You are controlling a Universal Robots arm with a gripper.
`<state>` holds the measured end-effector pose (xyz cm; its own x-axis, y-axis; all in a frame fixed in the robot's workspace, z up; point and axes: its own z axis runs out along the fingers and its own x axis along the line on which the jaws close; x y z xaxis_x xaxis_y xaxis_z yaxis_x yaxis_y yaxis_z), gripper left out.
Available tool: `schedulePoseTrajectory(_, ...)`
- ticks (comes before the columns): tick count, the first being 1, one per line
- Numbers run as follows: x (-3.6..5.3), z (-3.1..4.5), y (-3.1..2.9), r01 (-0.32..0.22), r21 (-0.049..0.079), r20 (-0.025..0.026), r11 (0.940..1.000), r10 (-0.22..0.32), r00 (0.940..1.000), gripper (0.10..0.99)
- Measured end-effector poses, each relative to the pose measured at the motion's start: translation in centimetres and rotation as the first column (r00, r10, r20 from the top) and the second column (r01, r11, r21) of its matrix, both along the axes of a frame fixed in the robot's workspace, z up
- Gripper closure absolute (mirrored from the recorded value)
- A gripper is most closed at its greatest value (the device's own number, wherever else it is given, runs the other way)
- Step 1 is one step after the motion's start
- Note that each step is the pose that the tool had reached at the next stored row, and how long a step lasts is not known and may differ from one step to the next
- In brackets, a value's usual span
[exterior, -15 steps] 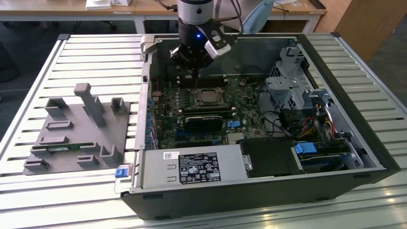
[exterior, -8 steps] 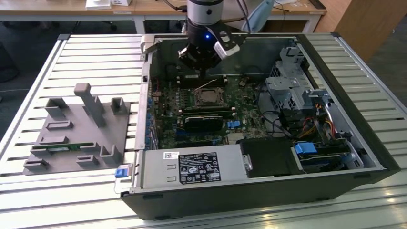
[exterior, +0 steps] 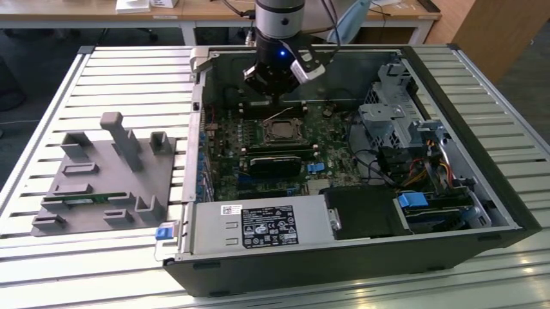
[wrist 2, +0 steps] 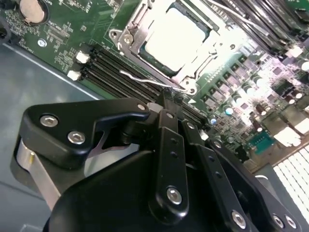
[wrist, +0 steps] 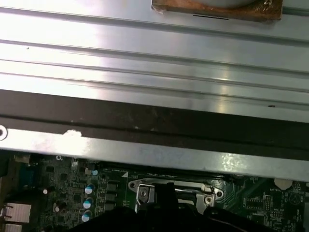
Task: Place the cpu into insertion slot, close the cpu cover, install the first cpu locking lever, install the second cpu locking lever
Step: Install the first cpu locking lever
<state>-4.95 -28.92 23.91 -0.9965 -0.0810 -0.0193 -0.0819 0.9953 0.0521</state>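
In the second wrist view the cpu [wrist 2: 176, 41] lies flat in the insertion slot [wrist 2: 117, 36], its pale metal top showing through the cut-out of the cpu cover [wrist 2: 140, 47], which lies down around it. A thin wire locking lever [wrist 2: 145, 79] runs along the socket's near side. My gripper [wrist 2: 168, 96] is shut, its black fingertips together right at that lever's end; I cannot tell whether they press it. In the exterior view the gripper [exterior: 273, 96] hangs just behind the socket with the cpu [exterior: 282, 133] inside the open computer case.
Long black memory slots [wrist 2: 113, 72] run beside the lever. The case's metal wall [wrist: 154, 48] is close behind the gripper. A drive cage [exterior: 395, 116] and cables are at the exterior view's right, a power supply [exterior: 257, 225] in front, and a grey fixture block [exterior: 103, 174] outside at the left.
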Motion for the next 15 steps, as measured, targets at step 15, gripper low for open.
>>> schedulePoseTrajectory(15,0.87,-0.71,0.61,0.01,-0.001,0.0001,1.0,-0.01,1.0,0.98)
